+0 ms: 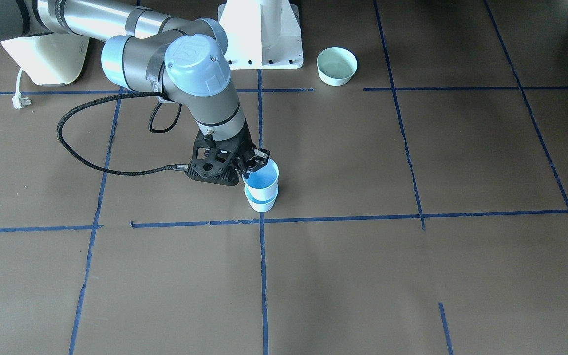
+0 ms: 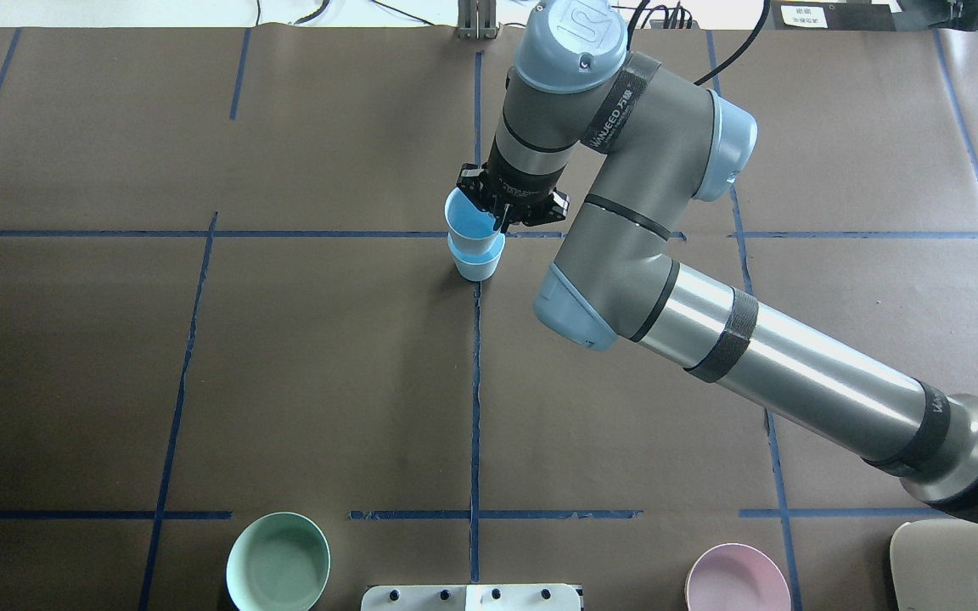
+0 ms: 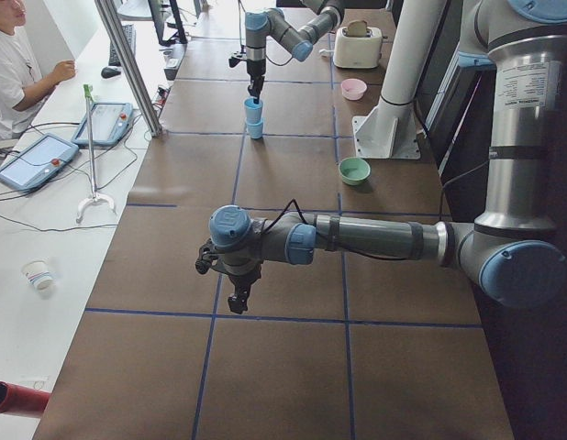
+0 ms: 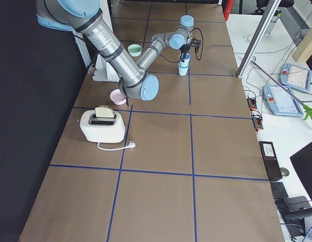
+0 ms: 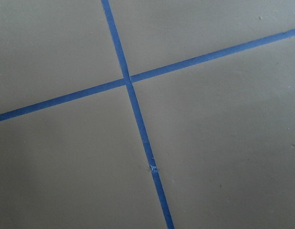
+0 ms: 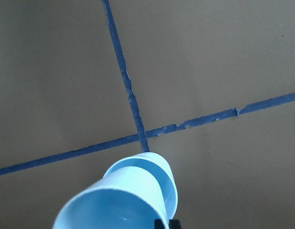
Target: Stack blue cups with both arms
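Two pale blue cups stand nested near the table's middle: the upper cup [image 1: 264, 178] sits tilted inside the lower cup [image 1: 263, 202], which rests on the table. My right gripper [image 1: 252, 166] comes down from above and is shut on the upper cup's rim, one finger inside and one outside. The overhead view shows the same grip [image 2: 497, 219] on the upper cup [image 2: 465, 225]. In the right wrist view both cups [image 6: 133, 191] fill the bottom edge. My left gripper [image 3: 238, 298] shows only in the exterior left view, low over bare table, far from the cups; I cannot tell whether it is open.
A mint-green bowl [image 2: 278, 563] and a pink bowl [image 2: 737, 580] stand near the robot's base, either side of the white pedestal [image 1: 262, 34]. A toaster [image 4: 101, 126] with its plug [image 1: 19, 101] stands at the robot's right. Blue tape lines cross the brown table.
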Robot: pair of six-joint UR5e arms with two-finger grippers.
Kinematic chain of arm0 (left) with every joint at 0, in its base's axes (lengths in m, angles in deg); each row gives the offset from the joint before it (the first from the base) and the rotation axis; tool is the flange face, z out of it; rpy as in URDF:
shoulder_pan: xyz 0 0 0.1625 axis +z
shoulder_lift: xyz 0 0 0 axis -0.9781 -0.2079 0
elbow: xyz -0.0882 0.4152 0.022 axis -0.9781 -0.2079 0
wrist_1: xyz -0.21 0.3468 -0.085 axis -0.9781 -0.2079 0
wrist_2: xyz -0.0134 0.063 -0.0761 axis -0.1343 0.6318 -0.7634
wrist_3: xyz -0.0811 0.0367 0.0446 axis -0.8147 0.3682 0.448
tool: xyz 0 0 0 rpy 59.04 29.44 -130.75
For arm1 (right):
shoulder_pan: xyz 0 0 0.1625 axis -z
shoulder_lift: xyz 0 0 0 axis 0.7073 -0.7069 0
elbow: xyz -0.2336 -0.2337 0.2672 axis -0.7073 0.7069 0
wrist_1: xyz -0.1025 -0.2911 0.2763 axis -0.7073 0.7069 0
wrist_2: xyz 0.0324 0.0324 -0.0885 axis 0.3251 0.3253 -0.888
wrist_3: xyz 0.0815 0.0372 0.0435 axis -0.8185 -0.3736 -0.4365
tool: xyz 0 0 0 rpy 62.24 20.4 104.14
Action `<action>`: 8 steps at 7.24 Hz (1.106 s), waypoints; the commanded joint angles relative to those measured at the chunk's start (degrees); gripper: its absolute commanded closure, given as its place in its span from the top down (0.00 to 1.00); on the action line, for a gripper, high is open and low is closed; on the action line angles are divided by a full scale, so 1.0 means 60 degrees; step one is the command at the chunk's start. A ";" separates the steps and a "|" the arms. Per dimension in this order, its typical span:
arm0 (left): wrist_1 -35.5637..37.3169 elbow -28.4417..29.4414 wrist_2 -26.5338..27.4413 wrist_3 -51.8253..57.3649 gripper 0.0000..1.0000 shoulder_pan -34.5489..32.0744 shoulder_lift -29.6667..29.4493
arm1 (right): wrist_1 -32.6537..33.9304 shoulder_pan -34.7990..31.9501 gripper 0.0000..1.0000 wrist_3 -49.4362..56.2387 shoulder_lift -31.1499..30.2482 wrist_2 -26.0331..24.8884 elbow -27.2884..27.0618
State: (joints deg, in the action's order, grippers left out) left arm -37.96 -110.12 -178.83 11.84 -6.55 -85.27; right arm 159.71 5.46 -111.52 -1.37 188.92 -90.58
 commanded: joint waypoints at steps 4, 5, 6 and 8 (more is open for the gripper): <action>0.0000 0.0025 0.0000 -0.0015 1.00 0.0000 -0.0014 | 0.0001 -0.0348 1.00 0.0178 -0.0453 0.0053 -0.0884; 0.0000 0.0054 0.0000 0.0000 1.00 0.0000 -0.0029 | -0.0014 -0.0816 1.00 0.0482 -0.1675 0.0446 -0.2138; 0.0000 0.0069 0.0000 0.0000 1.00 0.0000 -0.0029 | 0.0015 -0.1661 1.00 0.1732 -0.2833 0.1277 -0.2991; 0.0000 0.0069 0.0000 0.0000 1.00 0.0015 -0.0043 | -0.0014 -0.2925 1.00 0.4396 -0.5307 0.2030 -0.4152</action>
State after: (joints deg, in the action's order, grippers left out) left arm -37.96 -109.69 -178.83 11.84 -6.50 -85.46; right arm 159.71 -7.44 -95.40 -23.69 198.32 -110.83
